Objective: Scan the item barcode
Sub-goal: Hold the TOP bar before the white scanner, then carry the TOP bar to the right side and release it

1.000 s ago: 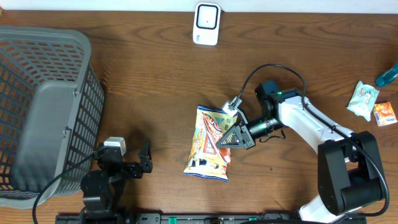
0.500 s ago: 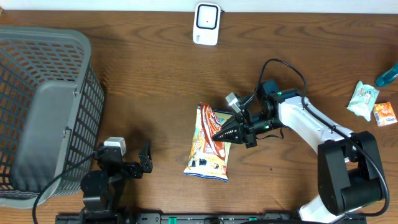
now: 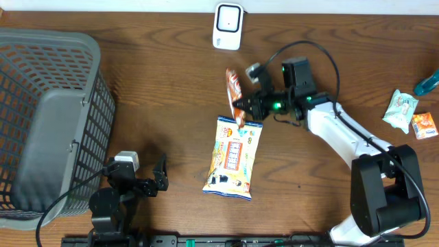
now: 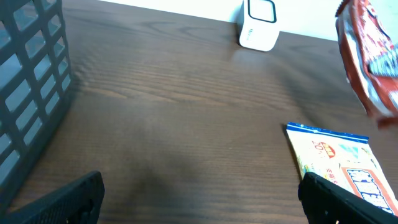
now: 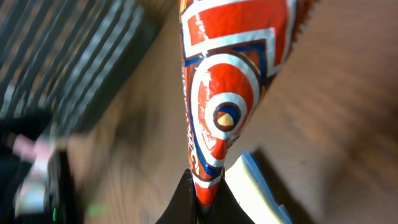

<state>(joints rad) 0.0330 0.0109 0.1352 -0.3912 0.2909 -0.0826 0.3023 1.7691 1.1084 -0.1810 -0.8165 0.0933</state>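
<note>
Overhead, I see the right gripper (image 3: 240,106) clamped shut on the lower end of the red snack packet (image 3: 234,84). The packet is held off the tabletop (image 3: 158,75), edge-on to this camera, at 6 o'clock from the white scanner (image 3: 228,26) and apart from it. A yellow packet (image 3: 233,156) lies flat at 6 o'clock from the held one. The left gripper (image 3: 159,180) sits at 7 o'clock near the front edge, jaws spread wide and empty, just beside the grey basket (image 3: 48,123) that fills the 9 o'clock side. Small packets (image 3: 401,110) and a teal bottle (image 3: 426,82) hug the 3 o'clock edge. Bare wood lies open between basket and scanner.

The left wrist view gives me what overhead hides. The red snack packet (image 4: 370,62) shows its broad face, blurred, at 2 o'clock, and the scanner (image 4: 258,25) stands upright at 12 o'clock by the far edge. The yellow packet (image 4: 339,162) sits at 4 o'clock.

The right wrist view fills with the red snack packet (image 5: 230,93) and its red-and-white rings, pinched at 6 o'clock by the fingers (image 5: 183,202). A corner of the yellow packet (image 5: 258,186) shows beside them.
</note>
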